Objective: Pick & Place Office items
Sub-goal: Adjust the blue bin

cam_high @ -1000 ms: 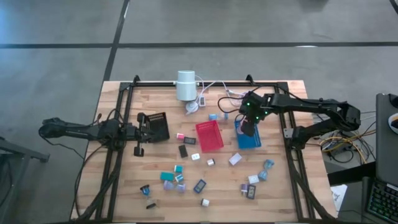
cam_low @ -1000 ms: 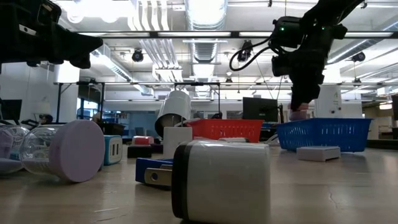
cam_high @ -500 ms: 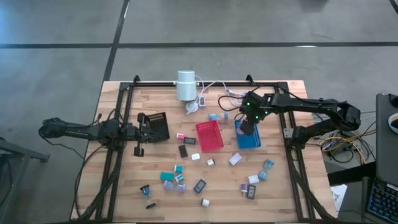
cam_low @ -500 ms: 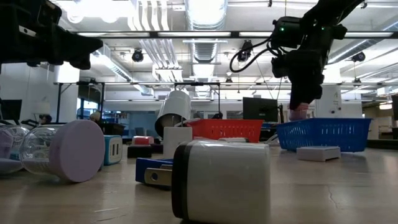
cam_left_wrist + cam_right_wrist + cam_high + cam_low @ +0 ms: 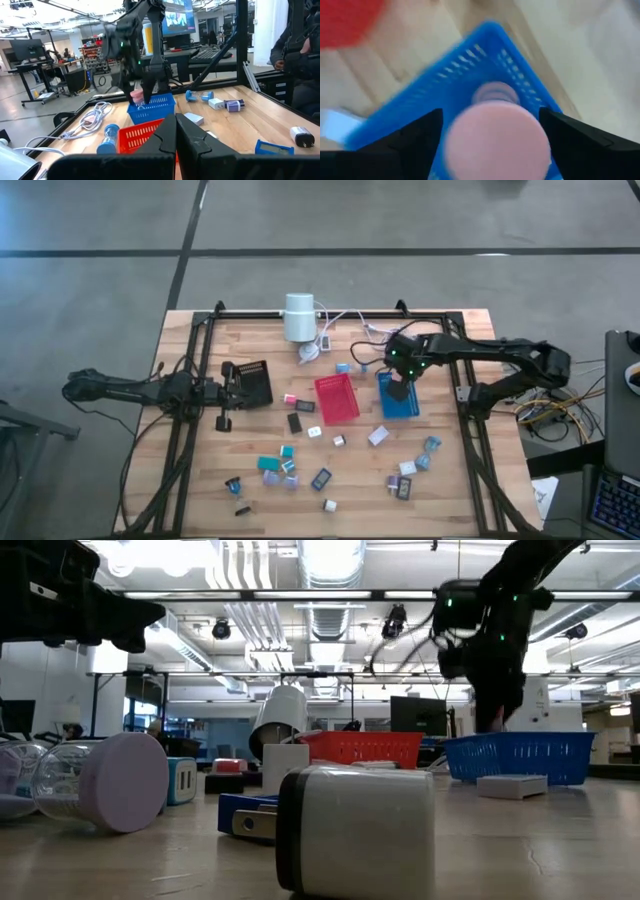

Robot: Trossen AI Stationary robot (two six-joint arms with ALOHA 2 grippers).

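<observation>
My right gripper [image 5: 398, 392] points steeply down over the far end of the blue tray [image 5: 403, 406], its fingers open. A pink round disc [image 5: 497, 137] shows between the fingers [image 5: 415, 137], over the tray's inside [image 5: 485, 40], where another pale disc [image 5: 494, 92] lies. The left wrist view shows the pink disc [image 5: 137, 95] at the fingertips, just above the tray's rim. My left gripper [image 5: 175, 135] is shut and level at the table's left, by the black tray [image 5: 255, 383]. Several small office items [image 5: 290, 465] lie loose on the near half of the table. My right gripper stands with one finger on either side of the pink disc's rim [image 5: 455, 145], coming from above and pointing down. The picture is blurred, and I cannot tell whether the fingers touch the disc. The disc is over the blue tray, clear of the table.
A red tray [image 5: 337, 398] lies between the black and blue trays. A white cylinder [image 5: 298, 317] with cables stands at the far edge. Black frame rails [image 5: 470, 450] run along both table sides. In the low view, a white-and-black block [image 5: 355, 830] and a lilac-capped jar [image 5: 100, 780] lie near.
My right gripper has opened over the blue tray while staying in place. The pink disc that showed at its fingertips in the low view now shows only a little there.
</observation>
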